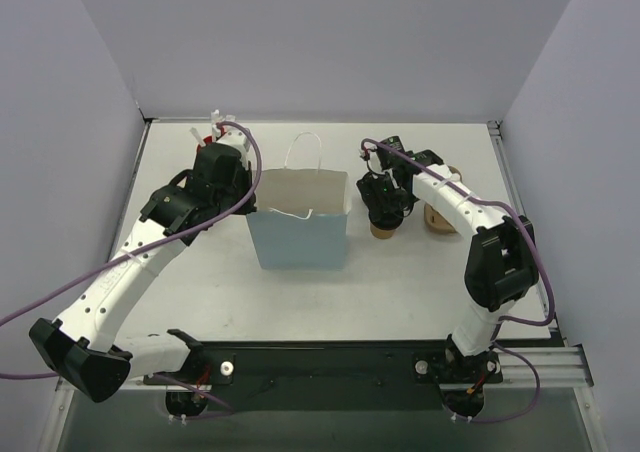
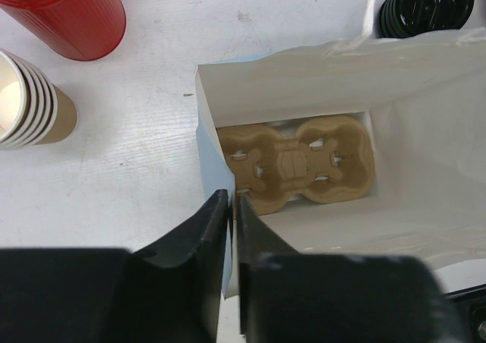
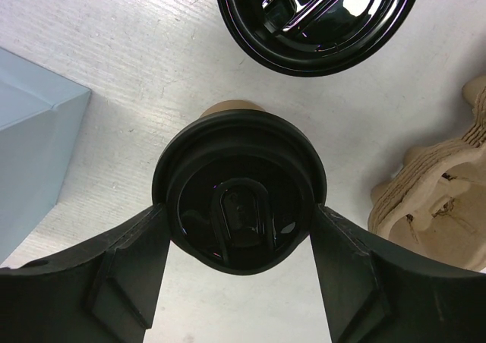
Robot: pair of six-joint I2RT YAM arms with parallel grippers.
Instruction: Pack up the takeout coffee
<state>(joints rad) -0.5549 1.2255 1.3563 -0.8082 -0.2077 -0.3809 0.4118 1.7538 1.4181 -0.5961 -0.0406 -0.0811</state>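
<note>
The takeout coffee (image 3: 239, 199), a tan paper cup under a black lid, stands on the table right of the bag (image 1: 383, 230). My right gripper (image 3: 239, 212) comes down over it, one finger pressed against each side of the lid (image 1: 385, 210). The light blue paper bag (image 1: 298, 237) stands upright and open in the middle of the table. A brown pulp cup carrier (image 2: 296, 168) lies on its floor. At the bag's left rim (image 1: 258, 207), my left gripper (image 2: 233, 199) pinches the bag's wall (image 2: 209, 130), with the paper edge between its fingers.
Left of the bag stand a red ribbed cup (image 2: 68, 13) and a stack of cream lidless cups (image 2: 30, 104). A stack of loose black lids (image 3: 315, 17) lies beyond the coffee. Spare pulp carriers (image 3: 440, 191) sit to its right.
</note>
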